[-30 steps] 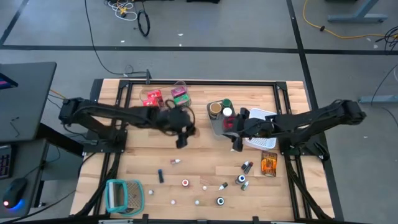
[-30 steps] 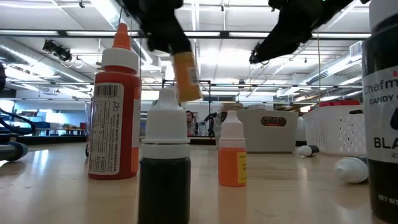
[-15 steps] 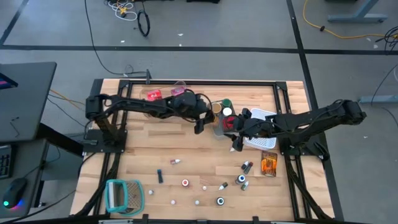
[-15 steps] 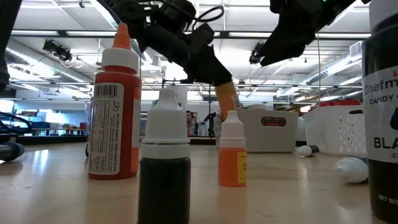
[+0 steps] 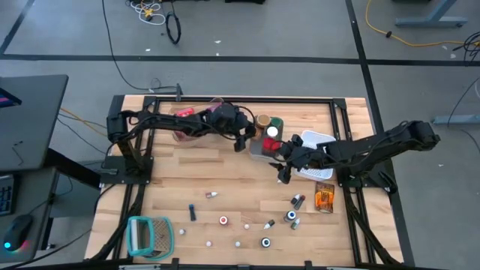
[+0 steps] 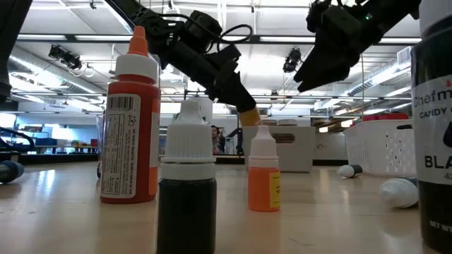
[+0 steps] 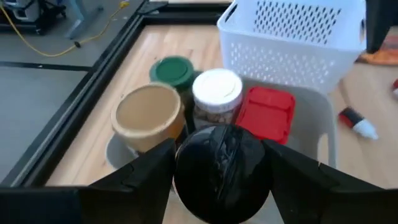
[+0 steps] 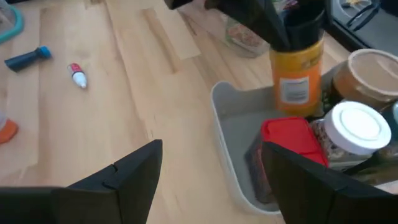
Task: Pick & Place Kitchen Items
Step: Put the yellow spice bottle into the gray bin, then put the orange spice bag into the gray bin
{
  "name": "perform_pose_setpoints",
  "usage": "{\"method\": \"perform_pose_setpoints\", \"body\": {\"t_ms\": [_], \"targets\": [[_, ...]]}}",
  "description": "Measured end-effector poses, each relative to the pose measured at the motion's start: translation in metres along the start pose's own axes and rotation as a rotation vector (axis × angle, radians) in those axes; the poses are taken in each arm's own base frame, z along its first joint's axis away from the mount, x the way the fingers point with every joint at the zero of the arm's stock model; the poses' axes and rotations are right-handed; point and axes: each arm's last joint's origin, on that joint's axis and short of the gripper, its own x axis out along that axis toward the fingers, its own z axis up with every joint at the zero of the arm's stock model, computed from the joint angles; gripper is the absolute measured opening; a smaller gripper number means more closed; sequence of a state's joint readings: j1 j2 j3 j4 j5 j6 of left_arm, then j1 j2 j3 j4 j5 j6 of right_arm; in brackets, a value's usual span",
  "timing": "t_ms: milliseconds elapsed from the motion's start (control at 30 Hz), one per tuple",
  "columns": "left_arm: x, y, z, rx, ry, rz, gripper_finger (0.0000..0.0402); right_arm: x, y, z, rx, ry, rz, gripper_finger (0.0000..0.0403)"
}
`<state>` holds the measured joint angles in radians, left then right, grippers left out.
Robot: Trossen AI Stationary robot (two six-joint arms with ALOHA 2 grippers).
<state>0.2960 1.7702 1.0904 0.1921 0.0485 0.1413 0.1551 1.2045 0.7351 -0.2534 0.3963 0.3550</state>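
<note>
High view: left gripper (image 5: 241,142) sits over the grey bin (image 5: 259,154), lowering a yellow bottle; right gripper (image 5: 283,171) waits over the bin's edge. Small bottles (image 5: 291,217) lie scattered nearer the front.

Low view: yellow bottle (image 6: 248,116) hangs tilted at the left fingertips; better let go once it is low and upright.

Left wrist view: black cap (image 7: 222,163) between its fingers; tan-lidded jar (image 7: 149,113), white-capped jar (image 7: 217,90) and red packet (image 7: 265,112) crowd the bin.

Right wrist view: left fingers clasp the bottle (image 8: 298,71) over the bin's free corner; right fingers spread wide, empty.
</note>
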Motion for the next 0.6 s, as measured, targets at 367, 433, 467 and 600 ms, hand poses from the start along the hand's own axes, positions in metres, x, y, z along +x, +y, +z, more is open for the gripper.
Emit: {"method": "perform_pose_setpoints", "body": {"t_ms": [367, 433, 467, 600], "targets": [[0.0, -0.0018, -0.0016, 0.049, 0.012, -0.039, 0.025, 0.0054, -0.0007, -0.0072, 0.078, -0.05, 0.003, 0.0284], [0.0, -0.0007, -0.0009, 0.049, 0.01, -0.005, 0.025, 0.0054, -0.0003, -0.0074, 0.095, -0.044, 0.019, 0.0284], [-0.0003, -0.0005, -0.0007, 0.047, 0.01, 0.003, 0.025, 0.0054, -0.0002, -0.0074, 0.104, -0.043, 0.022, 0.0284], [-0.0054, -0.0055, 0.0046, 0.0, -0.003, -0.019, 0.0247, 0.0054, -0.0003, -0.0074, 0.143, -0.044, 0.019, 0.0284]]}}
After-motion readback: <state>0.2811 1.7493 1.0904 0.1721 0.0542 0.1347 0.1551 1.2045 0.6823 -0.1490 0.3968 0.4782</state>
